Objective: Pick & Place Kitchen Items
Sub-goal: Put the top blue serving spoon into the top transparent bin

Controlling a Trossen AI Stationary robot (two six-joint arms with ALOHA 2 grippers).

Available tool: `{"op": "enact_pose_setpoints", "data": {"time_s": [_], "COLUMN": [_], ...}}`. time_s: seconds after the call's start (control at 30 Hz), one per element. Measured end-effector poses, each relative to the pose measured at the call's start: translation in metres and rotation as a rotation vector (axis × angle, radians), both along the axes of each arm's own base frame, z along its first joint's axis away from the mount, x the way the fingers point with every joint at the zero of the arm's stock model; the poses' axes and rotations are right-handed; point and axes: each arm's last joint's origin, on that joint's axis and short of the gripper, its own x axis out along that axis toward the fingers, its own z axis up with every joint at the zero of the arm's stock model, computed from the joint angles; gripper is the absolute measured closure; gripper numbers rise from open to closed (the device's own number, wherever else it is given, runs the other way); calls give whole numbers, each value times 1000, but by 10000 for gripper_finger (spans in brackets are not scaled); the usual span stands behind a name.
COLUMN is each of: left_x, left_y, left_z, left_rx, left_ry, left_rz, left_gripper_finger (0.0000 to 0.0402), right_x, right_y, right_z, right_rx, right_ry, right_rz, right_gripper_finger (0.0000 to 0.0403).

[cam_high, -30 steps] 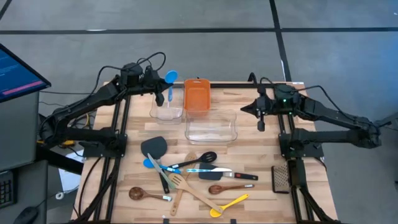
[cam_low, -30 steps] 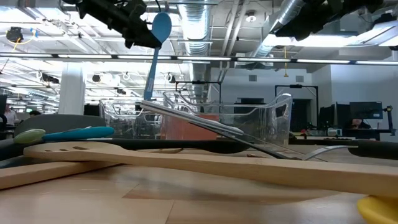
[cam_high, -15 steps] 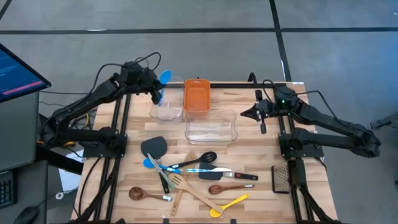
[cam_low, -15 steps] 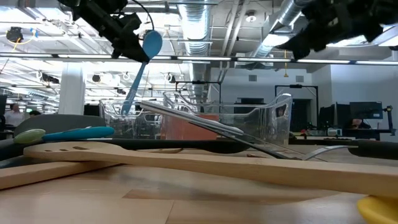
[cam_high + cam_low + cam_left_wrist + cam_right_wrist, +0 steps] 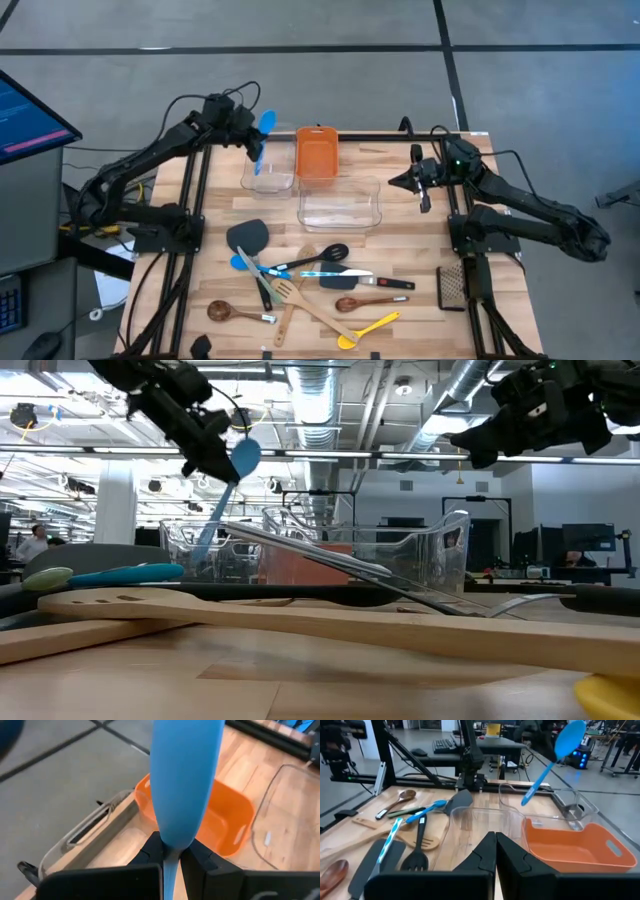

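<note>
My left gripper [image 5: 250, 135] is shut on a blue spoon [image 5: 262, 142] above the small clear tub [image 5: 268, 180] at the table's far left. The spoon stands bowl up and tilted [image 5: 222, 495], and its handle end [image 5: 202, 542] shows behind the tub's wall. My right gripper [image 5: 400, 180] hangs shut and empty over the far right, beside the large clear tub [image 5: 340, 205]. The other kitchen items [image 5: 300, 285], blue, black, wooden and yellow, lie in a loose pile on the table's near half. My left gripper pinches the blue spoon between its two fingers [image 5: 154, 851] at the narrow neck [image 5: 172, 851] just under the bowl. The fingers come from the table's left, slanting down, and lie across the spoon. The handle hangs tilted below them. Whether its end touches the tub, I cannot tell.
An orange bin [image 5: 316, 155] stands at the far edge, between the small tub and the large one. A dark gridded item [image 5: 453, 285] lies at the near right. Bare wood shows between the tubs and the pile.
My left gripper has gone down and a little toward the table's left edge with the blue spoon. The spoon has tipped from upright to slanted, its handle end sinking toward the small tub. My right gripper has sunk lower over the far right and stays shut.
</note>
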Motion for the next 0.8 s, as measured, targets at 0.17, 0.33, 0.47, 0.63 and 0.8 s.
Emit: {"op": "enact_pose_setpoints", "data": {"time_s": [0.17,0.33,0.47,0.63,0.8], "left_x": [13,27,31,27,27], "left_y": [21,37,41,46,48], "left_z": [-9,-9,-12,-16,-22], "left_rx": [-52,-88,-135,-184,-211], "left_ry": [25,15,55,90,105], "left_rz": [-1,-36,-37,-16,-5], "left_gripper_finger": [389,389,389,389,389], "right_x": [0,0,0,0,0], "right_y": [-1,-1,-1,-1,-1], "right_z": [0,0,0,0,0], "right_rx": [-1,-1,-1,-7,-9], "right_ry": [-2,-1,0,-1,-1], "right_rz": [-4,-4,-4,-3,-2], "right_gripper_finger": [403,403,403,403,403]}}
